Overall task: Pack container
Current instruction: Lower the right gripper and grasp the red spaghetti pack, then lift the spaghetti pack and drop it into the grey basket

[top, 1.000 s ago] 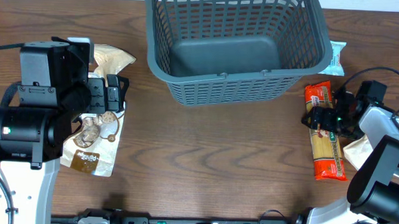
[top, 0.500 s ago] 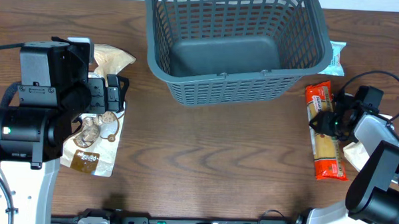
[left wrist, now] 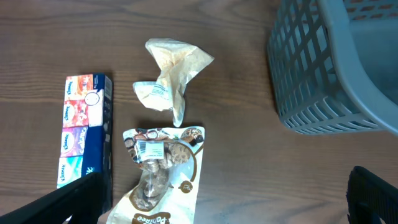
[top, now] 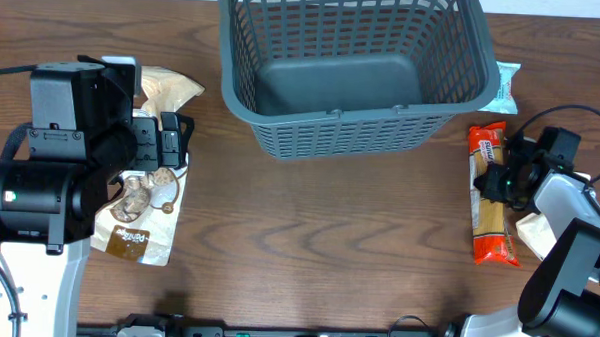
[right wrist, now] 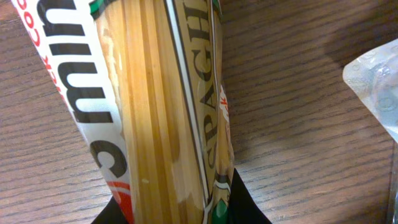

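Spaghetti packet (top: 493, 230) swung straighter, right hand (top: 497, 182) clamped on it, left hand (top: 171, 139) wide, brown wood table (top: 328, 230)

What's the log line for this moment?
right gripper: shut on spaghetti packet | spaghetti packet: right of basket, outside it | left gripper: open, holding nothing | basket: empty

A clear-and-red plastic packet of spaghetti (right wrist: 155, 106) lies on the brown wooden table (right wrist: 298, 137), pinched between the dark fingers of the right gripper (right wrist: 180, 214).
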Robot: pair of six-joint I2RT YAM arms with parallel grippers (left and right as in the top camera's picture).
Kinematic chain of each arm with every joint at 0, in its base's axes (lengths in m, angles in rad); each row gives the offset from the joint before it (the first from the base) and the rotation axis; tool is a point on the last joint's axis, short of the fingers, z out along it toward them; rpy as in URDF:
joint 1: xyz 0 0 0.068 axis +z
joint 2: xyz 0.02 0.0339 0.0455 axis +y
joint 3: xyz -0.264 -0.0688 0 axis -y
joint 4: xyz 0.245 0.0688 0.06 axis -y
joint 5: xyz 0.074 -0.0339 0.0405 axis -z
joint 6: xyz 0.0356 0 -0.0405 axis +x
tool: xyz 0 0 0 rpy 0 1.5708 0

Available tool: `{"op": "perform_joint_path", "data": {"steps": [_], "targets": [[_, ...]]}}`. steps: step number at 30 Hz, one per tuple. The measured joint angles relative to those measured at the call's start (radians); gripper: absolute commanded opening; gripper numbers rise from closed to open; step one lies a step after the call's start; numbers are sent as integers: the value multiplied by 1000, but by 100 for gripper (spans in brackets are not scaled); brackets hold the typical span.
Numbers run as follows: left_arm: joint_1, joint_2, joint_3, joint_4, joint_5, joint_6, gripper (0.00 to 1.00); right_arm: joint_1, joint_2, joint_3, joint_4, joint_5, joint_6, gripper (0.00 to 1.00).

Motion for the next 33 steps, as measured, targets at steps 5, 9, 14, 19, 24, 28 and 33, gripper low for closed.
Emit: {"op": "perform_joint_path", "data": {"steps": [5,9,14,19,24,28,33], "targets": [[0,0,0,0,0,0,99,0,2,45,-72,5,9,1],[0,0,0,3,0,0,99,0,-13,129,-156,22,14,1],[0,0,0,6,0,0,99,0,-109,352,-236,26,19,1],[0,0,0,7,0,0,99,2,-238,602,-290,25,19,1],[0,0,0,8,0,0,99,19,-328,675,-204,-5,16,1],[0,0,0,9,0,0,99,57,-348,681,1,-108,10,1],[0,0,0,9,0,0,99,127,-332,681,256,-261,58,1]]}}
